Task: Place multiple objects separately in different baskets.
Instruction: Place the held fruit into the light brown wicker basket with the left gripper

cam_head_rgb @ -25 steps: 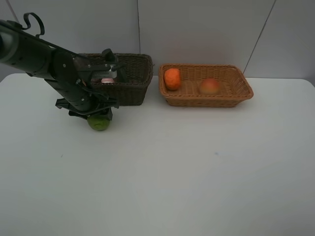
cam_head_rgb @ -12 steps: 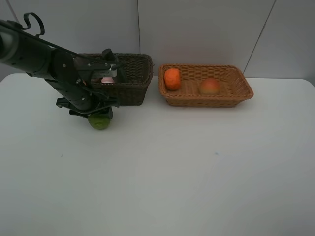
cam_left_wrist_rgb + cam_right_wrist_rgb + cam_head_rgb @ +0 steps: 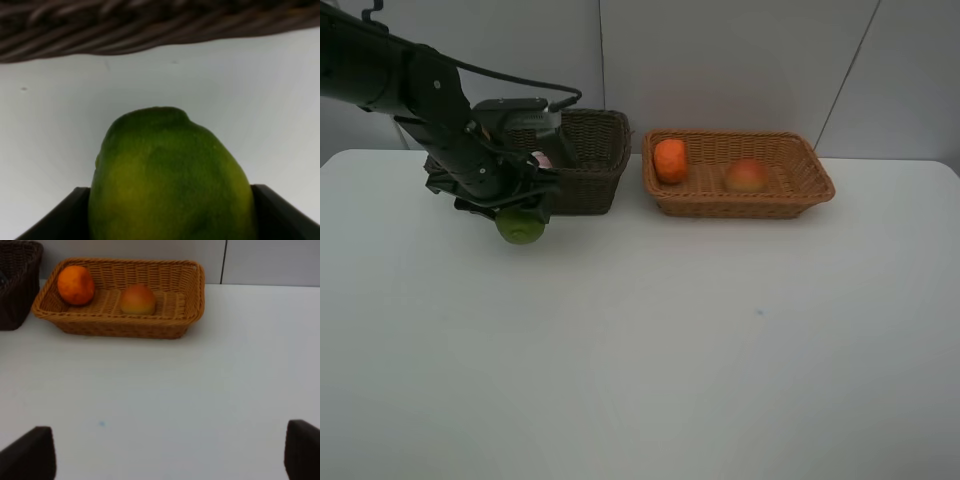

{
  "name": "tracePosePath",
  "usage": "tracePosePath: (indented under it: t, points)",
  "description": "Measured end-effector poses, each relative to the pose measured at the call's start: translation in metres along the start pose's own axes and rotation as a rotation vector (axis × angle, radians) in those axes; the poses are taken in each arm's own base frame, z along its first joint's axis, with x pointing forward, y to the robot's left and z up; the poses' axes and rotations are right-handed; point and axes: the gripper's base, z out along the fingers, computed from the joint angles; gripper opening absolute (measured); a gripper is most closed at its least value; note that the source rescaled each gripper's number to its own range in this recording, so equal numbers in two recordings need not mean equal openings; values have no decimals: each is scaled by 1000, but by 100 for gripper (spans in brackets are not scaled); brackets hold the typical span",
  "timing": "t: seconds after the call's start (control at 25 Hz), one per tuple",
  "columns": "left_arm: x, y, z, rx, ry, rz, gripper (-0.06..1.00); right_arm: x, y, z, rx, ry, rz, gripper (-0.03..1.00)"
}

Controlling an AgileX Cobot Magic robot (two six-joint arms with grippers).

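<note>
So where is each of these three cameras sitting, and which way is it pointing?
Exterior high: mounted up front, looking down on the white table; the black left arm shows, holding the bumpy green citrus.
Left wrist: on that arm, looking past its fingers at the citrus and the dark brown wicker basket.
Right wrist: hovering above the table, facing the light tan wicker basket; its finger tips show.
Shared: high and right views both show the orange tangerine and red-yellow peach.
</note>
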Motion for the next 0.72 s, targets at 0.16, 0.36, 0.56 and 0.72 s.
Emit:
tracePosePath:
  t: [0.16,0.36,0.56,0.72]
  points:
    - [-6,-27,-16,28,11,59,80,0,0,0,0,0,0,97]
    - [-23,-71,-35,96,-57,139,80,0,0,0,0,0,0,97]
    - [-42,-119,-36,161,-111,212,80,0,0,0,0,0,0,97]
    - [-52,-152,-24,196,-135,296,80,0,0,0,0,0,0,97]
